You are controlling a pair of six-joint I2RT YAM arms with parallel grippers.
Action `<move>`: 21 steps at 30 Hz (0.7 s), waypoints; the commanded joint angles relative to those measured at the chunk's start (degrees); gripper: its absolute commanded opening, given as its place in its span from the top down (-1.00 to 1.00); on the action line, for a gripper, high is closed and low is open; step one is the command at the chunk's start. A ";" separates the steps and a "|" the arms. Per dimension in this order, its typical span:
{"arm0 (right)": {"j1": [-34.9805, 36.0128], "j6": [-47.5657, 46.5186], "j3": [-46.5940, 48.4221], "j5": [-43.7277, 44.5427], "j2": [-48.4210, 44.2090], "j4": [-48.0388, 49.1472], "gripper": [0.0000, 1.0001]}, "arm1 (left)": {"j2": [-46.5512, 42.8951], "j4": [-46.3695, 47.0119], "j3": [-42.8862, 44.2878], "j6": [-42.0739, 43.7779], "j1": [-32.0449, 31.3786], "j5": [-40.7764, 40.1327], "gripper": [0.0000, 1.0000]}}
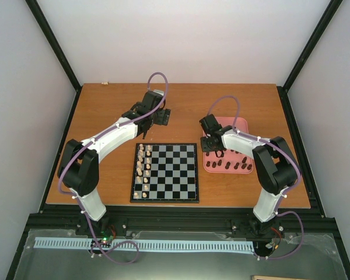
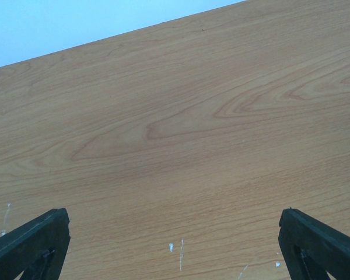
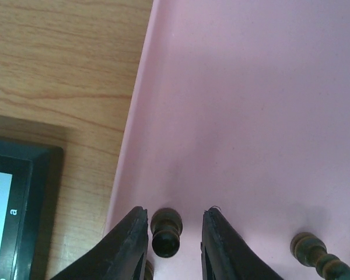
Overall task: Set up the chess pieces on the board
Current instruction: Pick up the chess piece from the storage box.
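The board (image 1: 176, 175) lies in the middle of the table, with pale pieces (image 1: 143, 166) lined up along its left columns. Several dark chess pieces (image 1: 230, 165) lie along the near side of a pink tray (image 1: 240, 123) to the board's right. My right gripper (image 1: 212, 147) hangs low over the middle of the tray's left edge. In the right wrist view that gripper (image 3: 175, 212) stands open around a dark pawn (image 3: 165, 233), which sits close to the left finger with a gap on its right. My left gripper (image 2: 174, 216) is wide open over bare wood.
The board's black frame corner (image 3: 29, 169) shows just left of the pink tray (image 3: 251, 116). Another dark piece (image 3: 314, 254) lies to the right of the pawn. My left gripper (image 1: 161, 116) hovers behind the board's far left corner.
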 commanded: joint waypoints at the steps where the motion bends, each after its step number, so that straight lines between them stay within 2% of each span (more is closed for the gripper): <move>1: -0.32 0.56 -0.71 -0.33 -0.87 0.51 0.45 | 0.62 -0.46 2.27 -0.69 0.22 -0.49 -1.00; 9: -0.34 0.34 -0.33 -0.24 0.70 1.22 0.56 | 0.64 -0.50 2.38 -0.86 0.22 -0.62 -0.99; 15: -0.34 0.06 0.33 -0.44 1.12 0.99 0.72 | 0.84 -0.53 2.47 -0.78 0.22 -1.08 -0.99; 21: -0.32 0.12 0.46 -0.16 0.15 0.84 0.78 | 0.84 -0.64 2.45 -0.84 0.22 -1.21 -0.99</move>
